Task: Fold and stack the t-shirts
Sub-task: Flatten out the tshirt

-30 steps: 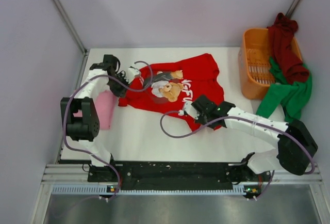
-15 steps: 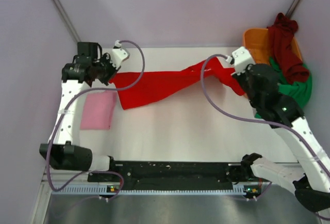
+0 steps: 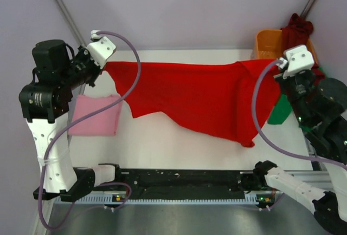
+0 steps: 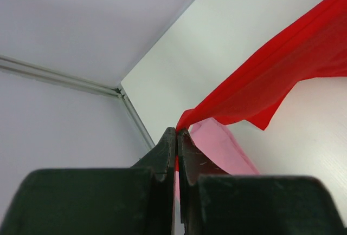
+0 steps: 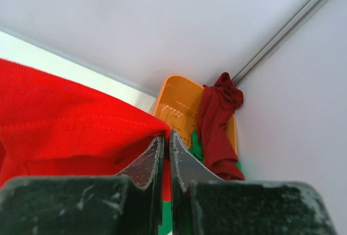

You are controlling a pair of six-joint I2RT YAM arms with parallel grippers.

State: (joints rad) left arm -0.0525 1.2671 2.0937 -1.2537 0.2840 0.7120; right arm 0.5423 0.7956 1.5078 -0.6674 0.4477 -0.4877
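Observation:
A bright red t-shirt (image 3: pixel 206 97) hangs stretched in the air between both arms, its plain side facing up. My left gripper (image 3: pixel 102 66) is shut on the shirt's left corner; in the left wrist view red cloth (image 4: pixel 271 78) runs out from the closed tips (image 4: pixel 177 132). My right gripper (image 3: pixel 277 68) is shut on the right corner, where the red cloth (image 5: pixel 65 121) bunches at its tips (image 5: pixel 166 135). A folded pink t-shirt (image 3: pixel 97 116) lies flat on the table at the left. A maroon t-shirt (image 3: pixel 298 26) and a green one (image 3: pixel 282 110) hang from the basket.
An orange slotted basket (image 3: pixel 265 43) stands at the back right corner, partly behind the right arm. White walls and metal frame rails (image 3: pixel 65 13) close in the table on three sides. The red shirt's lower hem droops toward the table's middle.
Both arms rose and spread apart, lifting the red t-shirt off the table and pulling it taut. Its chest graphic no longer shows.

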